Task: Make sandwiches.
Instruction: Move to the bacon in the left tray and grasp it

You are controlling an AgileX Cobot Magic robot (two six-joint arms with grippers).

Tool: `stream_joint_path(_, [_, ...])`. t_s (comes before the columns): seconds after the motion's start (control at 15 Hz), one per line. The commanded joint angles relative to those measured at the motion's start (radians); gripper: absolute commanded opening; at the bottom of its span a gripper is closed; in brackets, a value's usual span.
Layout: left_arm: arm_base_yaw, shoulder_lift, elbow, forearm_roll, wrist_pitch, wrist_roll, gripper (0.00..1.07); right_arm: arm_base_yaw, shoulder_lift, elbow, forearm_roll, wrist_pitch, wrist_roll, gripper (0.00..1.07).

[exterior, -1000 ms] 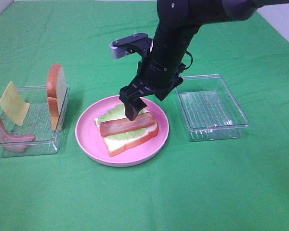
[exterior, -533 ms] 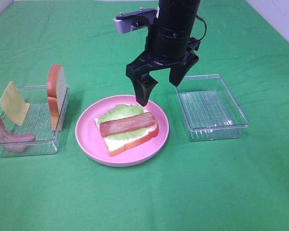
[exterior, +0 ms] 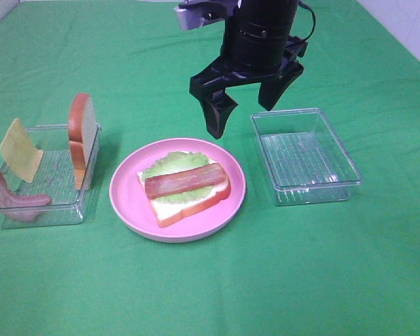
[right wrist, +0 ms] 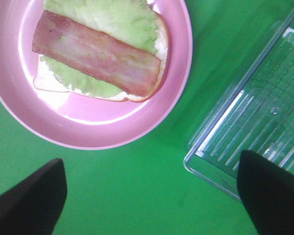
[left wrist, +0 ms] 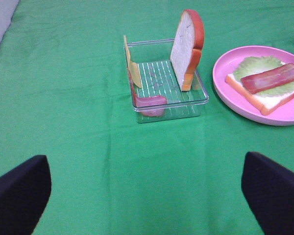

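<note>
With the right gripper [exterior: 243,115] raised, spread and empty near the half-built sandwich [exterior: 187,187] on the pink plate [exterior: 126,199], the likely trouble is the upright bread slice [exterior: 82,136] in the left tray [exterior: 63,210] slipping from a pinch or landing askew and shoving the loose bacon strip [exterior: 185,180] off

You're over a plain green tablecloth [exterior: 301,280]. Plate [exterior: 126,192]: flat pink.

Sandwich [exterior: 169,210]: white bread, orange-brown crust; lettuce [exterior: 169,164] pale green; bacon strip [exterior: 185,180] reddish-brown, lighter streaks.

Right tray [exterior: 315,192]: clear, ribbed floor.

Left tray [exterior: 52,210]: same. In it: cheese slice [exterior: 19,150] yellow, second bacon strip [exterior: 14,199] pinkish-red, upright bread slice [exterior: 82,136] white, orange-red crust.

Right gripper [exterior: 243,119]: black.
</note>
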Motion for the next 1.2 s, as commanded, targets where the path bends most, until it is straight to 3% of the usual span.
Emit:
stream_joint_path(0.07, [-0.004, 0.000, 0.002, 0.004, 0.002, -0.004, 1.00, -0.016, -0.049, 0.037, -0.022, 0.118, 0.014, 0.90])
stream_joint_path(0.13, [-0.004, 0.000, 0.002, 0.004, 0.002, -0.004, 1.00, -0.042, -0.063, 0.063, 0.004, 0.118, 0.025, 0.90])
stream_joint_path(0.27, [-0.004, 0.000, 0.002, 0.004, 0.002, -0.004, 1.00, -0.191, -0.118, 0.169, 0.053, 0.118, 0.033, 0.90])
stream_joint_path(0.67, [-0.004, 0.000, 0.002, 0.004, 0.002, -0.004, 1.00, -0.389, -0.262, 0.332, 0.054, 0.102, 0.038, 0.89])
stream_joint_path(1.13, [-0.004, 0.000, 0.002, 0.004, 0.002, -0.004, 1.00, -0.421, -0.476, 0.529, 0.042, 0.056, 0.070, 0.89])
stream_joint_path(1.2, [-0.004, 0.000, 0.002, 0.004, 0.002, -0.004, 1.00, -0.421, -0.562, 0.613, 0.042, 0.042, 0.083, 0.89])
